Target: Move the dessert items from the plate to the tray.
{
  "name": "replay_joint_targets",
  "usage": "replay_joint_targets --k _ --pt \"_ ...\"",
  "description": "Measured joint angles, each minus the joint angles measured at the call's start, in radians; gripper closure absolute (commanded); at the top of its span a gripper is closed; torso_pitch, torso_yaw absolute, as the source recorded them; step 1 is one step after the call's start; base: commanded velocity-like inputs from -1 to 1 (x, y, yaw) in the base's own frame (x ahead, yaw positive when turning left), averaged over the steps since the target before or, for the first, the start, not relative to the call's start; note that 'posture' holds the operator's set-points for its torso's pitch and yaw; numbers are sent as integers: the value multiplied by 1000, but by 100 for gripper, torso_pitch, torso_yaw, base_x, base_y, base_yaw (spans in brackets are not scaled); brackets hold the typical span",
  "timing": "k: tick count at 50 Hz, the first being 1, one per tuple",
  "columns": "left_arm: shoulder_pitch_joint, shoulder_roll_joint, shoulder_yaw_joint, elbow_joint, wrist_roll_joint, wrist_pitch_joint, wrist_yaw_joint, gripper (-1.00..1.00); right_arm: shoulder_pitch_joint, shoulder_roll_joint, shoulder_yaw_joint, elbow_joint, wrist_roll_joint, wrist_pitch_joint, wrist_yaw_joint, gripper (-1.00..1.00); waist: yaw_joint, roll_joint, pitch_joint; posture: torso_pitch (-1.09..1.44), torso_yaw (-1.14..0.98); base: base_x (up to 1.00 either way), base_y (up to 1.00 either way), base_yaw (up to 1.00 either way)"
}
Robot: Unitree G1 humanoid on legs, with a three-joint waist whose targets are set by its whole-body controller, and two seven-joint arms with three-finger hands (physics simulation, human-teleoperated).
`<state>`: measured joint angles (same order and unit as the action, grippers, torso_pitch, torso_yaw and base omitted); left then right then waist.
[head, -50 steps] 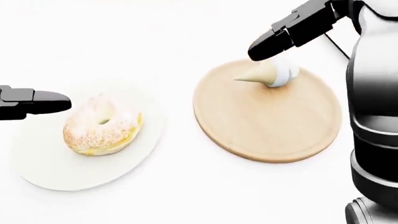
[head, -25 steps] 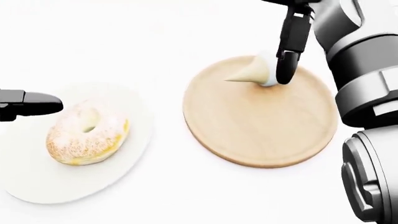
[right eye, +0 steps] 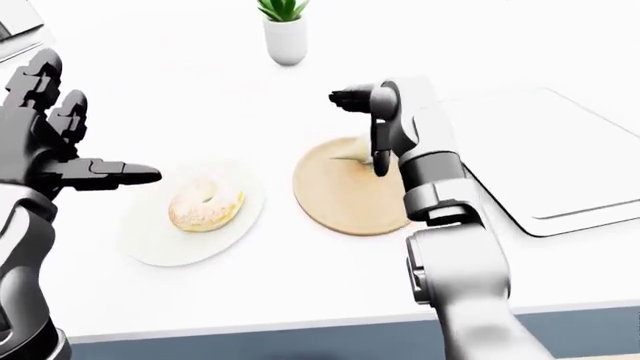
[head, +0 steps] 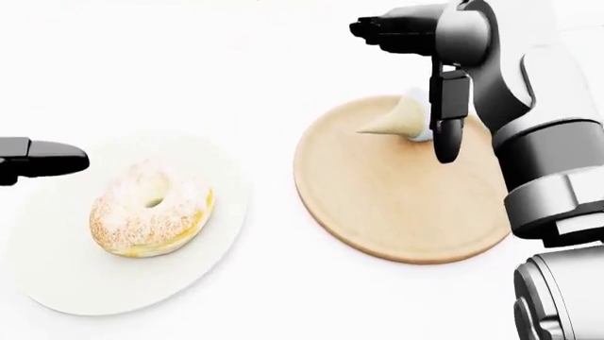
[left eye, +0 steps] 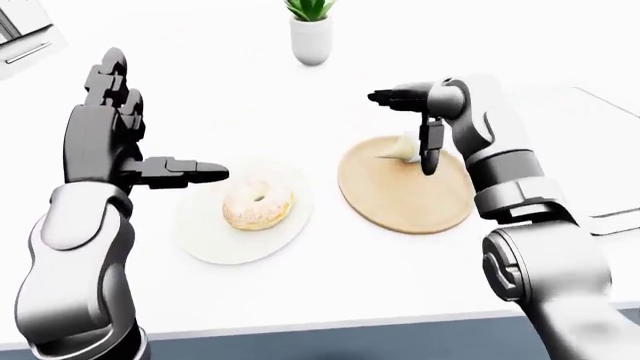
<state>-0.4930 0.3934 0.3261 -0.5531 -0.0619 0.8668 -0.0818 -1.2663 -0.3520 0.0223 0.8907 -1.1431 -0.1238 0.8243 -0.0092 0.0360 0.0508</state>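
**Mia:** Wooden and round, that's one plate (head: 396,212). The cream cone (head: 401,117) lies on it, up near the plate's top edge in the head view. The donut (head: 151,216) sits on the white plate (head: 57,283), a bit right of the plate's middle.

**Ben:** What is the right hand (head: 430,78) doing?

**Mia:** It hangs over the cone. Its fingers are spread wide. One finger (head: 447,134) points down just beside the cone's fat end. I can't tell if it touches. It holds nothing.

**Ben:** And the left hand (left eye: 125,142)?

**Mia:** It is open too, and empty. Two fingers stick up, and one points sideways toward the donut, near the plate's left edge.

**Ben:** What could go wrong?

**Mia:** I think the down finger could bump the cone. Then the cone might roll or spin off the wooden plate's edge, because it is so close to it. And the donut looks soft. A hard squeeze may squash it, or a push from the side may slide it off the plate.

**Ben:** Which way does the cone point?

**Mia:** It lies flat on its side. Its long line runs left to right in the head view. The tip points left, toward the white plate. The white cream end is at the right, partly hidden by the hand.
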Motion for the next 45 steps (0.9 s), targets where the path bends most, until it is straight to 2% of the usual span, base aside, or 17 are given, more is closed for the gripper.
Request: replay_joint_targets --k 9,12,13,14,17,19,25,34,45 --pt "20 3 20 2 -6 -7 -3 -100 137 -9 -31 -202 -24 49 37 -98 5 -9 -5 0 0 0 0 0" --pt "20 8 26 -1 -9 1 -2 -100 156 -3 -34 -211 -27 65 41 -79 3 -9 -5 0 0 0 0 0" --pt "22 9 27 -4 -10 1 -2 -100 157 0 -33 -209 -26 68 41 -65 3 -8 -5 0 0 0 0 0" --pt "25 9 27 -7 -12 1 -3 -100 155 2 -31 -208 -24 69 47 -71 2 -7 -6 0 0 0 0 0" --pt "31 9 30 -9 -19 -2 -6 -100 148 4 -28 -200 -23 68 44 -51 1 -6 -9 0 0 0 0 0" --pt "40 9 35 0 -23 -15 -8 -100 141 3 -28 -190 -23 67 39 -58 1 -5 -11 0 0 0 0 0" --pt "44 11 38 9 -25 -14 -4 -100 121 2 -26 -160 -23 63 23 -54 0 -6 -12 0 0 0 0 0" --pt "19 10 17 -14 -24 19 7 -100 84 4 -19 -105 -29 45 -4 -40 -4 2 -15 0 0 0 0 0" --pt "27 7 22 -19 -21 32 4 -100 10 9 -9 -1 -37 22 -42 -29 -8 10 -11 0 0 0 0 0"
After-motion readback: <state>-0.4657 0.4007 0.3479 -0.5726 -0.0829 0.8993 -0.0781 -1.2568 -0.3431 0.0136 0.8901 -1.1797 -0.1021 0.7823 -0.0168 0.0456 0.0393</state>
